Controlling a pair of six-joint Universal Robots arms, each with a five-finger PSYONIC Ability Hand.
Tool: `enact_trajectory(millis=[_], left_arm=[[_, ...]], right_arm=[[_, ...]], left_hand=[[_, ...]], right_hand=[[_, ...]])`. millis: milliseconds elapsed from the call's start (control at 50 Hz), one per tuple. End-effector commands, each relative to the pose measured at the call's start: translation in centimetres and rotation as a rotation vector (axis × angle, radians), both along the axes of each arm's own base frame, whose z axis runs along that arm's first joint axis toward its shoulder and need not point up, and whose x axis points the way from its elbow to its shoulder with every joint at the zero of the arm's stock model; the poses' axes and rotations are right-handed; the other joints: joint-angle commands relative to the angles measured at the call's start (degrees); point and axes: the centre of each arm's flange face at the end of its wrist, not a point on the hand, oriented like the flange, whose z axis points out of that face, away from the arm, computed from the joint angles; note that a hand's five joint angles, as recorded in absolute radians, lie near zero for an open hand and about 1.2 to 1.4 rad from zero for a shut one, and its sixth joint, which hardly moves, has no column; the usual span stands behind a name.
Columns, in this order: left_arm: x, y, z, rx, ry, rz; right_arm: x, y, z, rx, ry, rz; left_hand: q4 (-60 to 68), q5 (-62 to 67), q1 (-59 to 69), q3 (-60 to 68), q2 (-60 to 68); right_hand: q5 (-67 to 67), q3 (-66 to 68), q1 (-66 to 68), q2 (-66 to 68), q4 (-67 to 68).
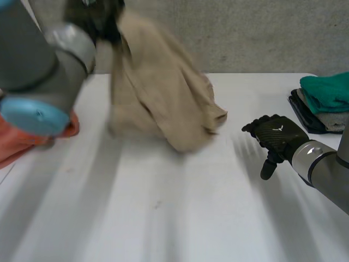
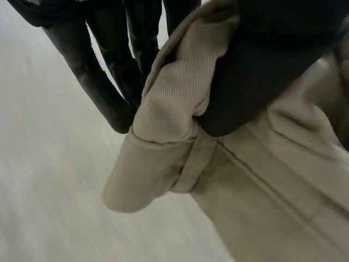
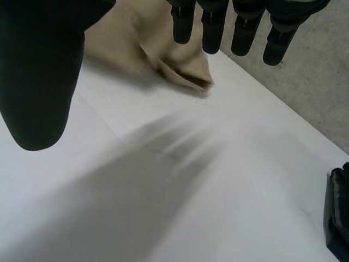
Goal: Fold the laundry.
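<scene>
Beige garment (image 1: 158, 93), pinched in left hand (image 2: 272, 65), hanging

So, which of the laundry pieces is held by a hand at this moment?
The beige garment, pinched in the left hand and held up. The orange cloth and the folded stack topped by a green piece lie on the table, untouched.

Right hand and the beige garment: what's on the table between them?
Nothing. In the head view the stretch of white table between the right hand and the beige garment is bare, and the right wrist view agrees.
</scene>
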Motion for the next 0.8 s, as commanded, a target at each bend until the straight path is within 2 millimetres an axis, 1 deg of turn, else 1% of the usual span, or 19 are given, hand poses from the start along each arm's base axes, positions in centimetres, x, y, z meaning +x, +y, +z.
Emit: enact_trajectory(millis=[20,120,140,180,200,240,260,280,320,340,380,400,460,540,560,640,700,780,800], left_arm=[[-2.2,0.1,4.7,-0.266,0.033,-0.151],[-5.1,0.1,1.1,-0.153,0.048,-0.395],[-6.1,0.2,-0.7,-0.094,0.046,-0.480],[-7.1,0.5,-2.7,-0.034,0.035,-0.559],[-8.0,0.8,-4.8,0.036,0.026,-0.625],[-8.7,1.2,-7.0,0.107,0.010,-0.680],[-9.3,1.6,-9.2,0.175,-0.005,-0.716],[-9.6,1.9,-10.2,0.209,-0.016,-0.733],[-10.0,2.4,-12.2,0.277,-0.036,-0.753],[-10.3,3.0,-13.7,0.331,-0.058,-0.770],[-10.5,3.5,-14.7,0.369,-0.081,-0.776],[-10.3,3.7,-15.0,0.381,-0.104,-0.767],[-9.5,3.4,-14.4,0.379,-0.127,-0.724],[-7.0,2.7,-11.3,0.363,-0.123,-0.598],[-5.9,2.5,-10.3,0.368,-0.114,-0.537],[-3.0,2.9,-8.4,0.390,-0.094,-0.381],[-1.5,3.8,-8.6,0.431,-0.102,-0.303],[0.4,5.8,-11.0,0.544,-0.145,-0.202],[0.8,6.8,-12.3,0.593,-0.174,-0.178]], right_arm=[[-0.1,0.1,0.2,0.006,-0.018,-0.013],[-0.2,0.0,0.2,0.008,-0.018,-0.021],[-0.5,-0.2,0.2,0.010,-0.022,-0.031],[-0.6,-0.4,0.2,0.010,-0.023,-0.036],[-0.7,-0.5,0.2,0.010,-0.025,-0.038],[-1.2,-0.8,0.2,0.010,-0.024,-0.052],[-1.3,-1.0,0.3,0.005,-0.025,-0.057],[-1.6,-1.2,0.3,0.004,-0.027,-0.065],[-1.8,-1.4,0.3,0.002,-0.027,-0.073],[-2.0,-1.6,0.3,-0.001,-0.024,-0.075],[-2.2,-1.7,0.3,-0.002,-0.026,-0.084],[-2.3,-1.8,0.3,-0.002,-0.026,-0.087],[-2.5,-2.1,0.5,-0.010,-0.029,-0.091],[-2.1,-2.4,1.1,-0.038,-0.030,-0.058],[-1.9,-2.3,1.4,-0.054,-0.024,-0.037],[-0.9,-1.7,2.5,-0.108,0.011,0.066],[-0.1,-1.0,2.9,-0.146,0.041,0.157],[0.8,0.1,3.0,-0.199,0.115,0.298],[0.9,0.5,2.8,-0.206,0.152,0.344]], left_hand=[[11.55,14.42,16.53,12.31,12.18],[11.55,14.42,16.53,12.31,12.18],[11.55,14.42,16.53,12.31,12.18],[11.55,14.42,16.53,12.31,12.18],[11.55,14.42,16.53,12.31,12.18],[11.55,14.42,16.53,12.31,12.18],[11.55,14.42,16.53,12.31,12.18],[8.40,11.28,13.39,9.16,9.04],[-5.84,-2.97,-0.86,-5.08,-5.20],[-29.74,-26.87,-24.75,-28.98,-29.10],[-51.92,-49.04,-46.93,-51.16,-51.28],[-58.45,-55.58,-53.47,-57.69,-57.82],[-58.45,-55.58,-53.47,-57.69,-57.82],[-58.45,-55.58,-53.47,-57.69,-57.82],[-58.45,-55.58,-53.47,-57.69,-57.82],[-58.45,-55.58,-53.47,-57.69,-57.82],[-58.45,-55.58,-53.47,-57.69,-57.82],[-58.45,-55.58,-53.47,-57.69,-57.82],[-58.45,-55.58,-53.47,-57.69,-57.82]], right_hand=[[-2.78,-1.82,-2.84,-1.84,-1.73],[-2.78,-1.82,-2.84,-1.84,-1.73],[-2.78,-1.82,-2.84,-1.84,-1.73],[-2.78,-1.82,-2.84,-1.84,-1.73],[-2.78,-1.82,-2.84,-1.84,-1.73],[-2.78,-1.82,-2.84,-1.84,-1.73],[-2.78,-1.82,-2.84,-1.84,-1.73],[-2.78,-1.82,-2.84,-1.84,-1.73],[-2.78,-1.82,-2.84,-1.84,-1.73],[-2.78,-1.82,-2.84,-1.84,-1.73],[-2.78,-1.82,-2.84,-1.84,-1.73],[-2.78,-1.82,-2.84,-1.84,-1.73],[-2.78,-1.82,-2.84,-1.84,-1.73],[-2.78,-1.82,-2.84,-1.84,-1.73],[-2.78,-1.82,-2.84,-1.84,-1.73],[-2.78,-1.82,-2.84,-1.84,-1.73],[-2.78,-1.82,-2.84,-1.84,-1.73],[-2.78,-1.82,-2.84,-1.84,-1.73],[-2.78,-1.82,-2.84,-1.84,-1.73]])
